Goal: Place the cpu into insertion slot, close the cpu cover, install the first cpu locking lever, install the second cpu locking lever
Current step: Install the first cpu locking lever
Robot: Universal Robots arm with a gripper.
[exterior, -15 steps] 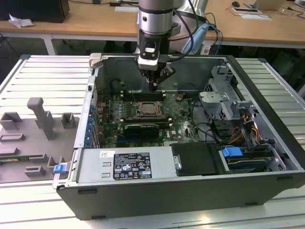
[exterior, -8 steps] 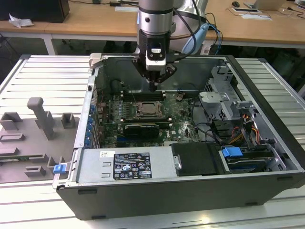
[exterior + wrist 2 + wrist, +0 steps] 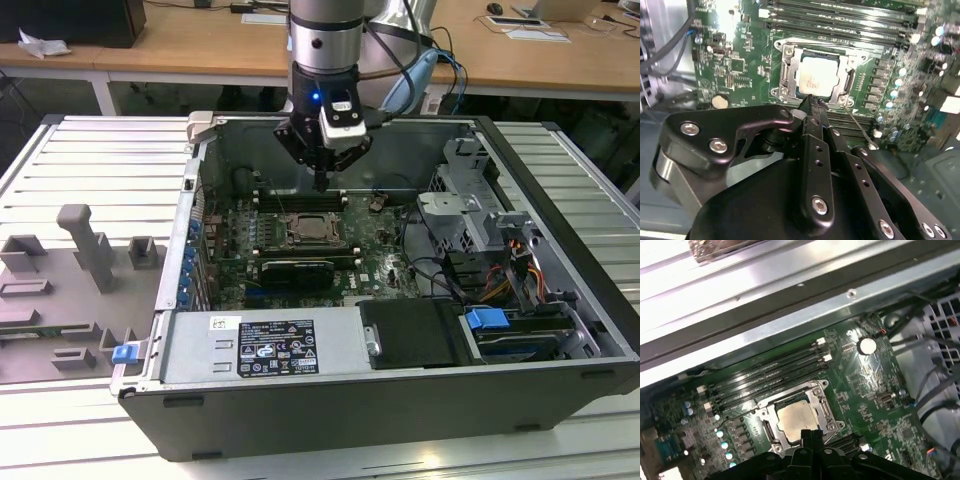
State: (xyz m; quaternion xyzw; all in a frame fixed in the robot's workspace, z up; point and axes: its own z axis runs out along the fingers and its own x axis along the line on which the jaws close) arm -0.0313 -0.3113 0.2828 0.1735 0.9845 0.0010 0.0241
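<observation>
**Claw poised just off the socket, cpu seated under its frame**

The computer case lies on its side with the panel off on the slatted metal surface. This turns the green board face-up, so the arm can come at it from above. In the middle of the exterior view the insertion slot sits on that board. The claw hangs above it in the upper middle of the frame, a little toward the case's far wall.

In both wrist views the cpu lies flat and square in the slot, its pale metal face showing through the window of the cpu cover. The cover looks lowered around the chip, not raised.

A thin wire lever angles away from one corner of the socket, free of the frame. I judge it not yet latched, though its hook end is too small to confirm.

The claw's fingers are pinched together into one narrow tip and carry nothing. That suits pressing on slim parts better than grasping. In the second wrist view the tip lies over the near edge of the socket, just beside the chip. Whether it touches the frame cannot be told.
</observation>
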